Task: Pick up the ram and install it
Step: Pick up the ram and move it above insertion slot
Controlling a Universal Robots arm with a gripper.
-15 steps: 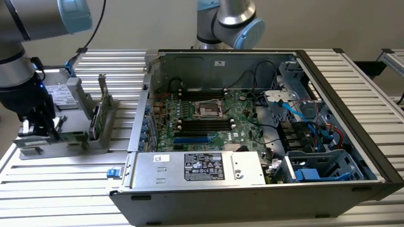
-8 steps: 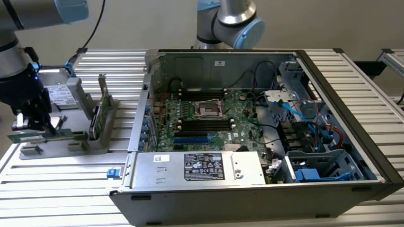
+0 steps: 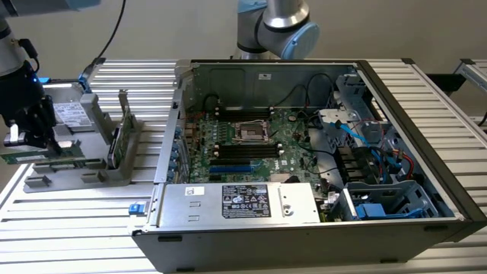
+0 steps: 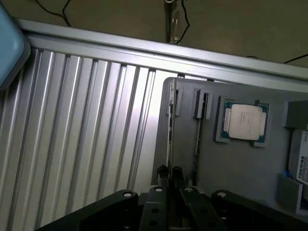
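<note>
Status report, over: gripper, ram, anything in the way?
Gripper over the gray tray, jaws shut on the ram. Ram not yet in the computer case. Nothing seen blocking.

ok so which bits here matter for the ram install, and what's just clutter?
In the job: the ram, gripped by the gripper; the black motherboard slots inside the open computer case.

Just lying about: the green card with a metal bracket, the processor, the Toshiba drive, the power supply.

Backs onto a plain beige wall [image 3: 175, 28] under soft even light; sits on a ribbed silver surface [image 3: 68, 228] of parallel aluminium slats
</note>
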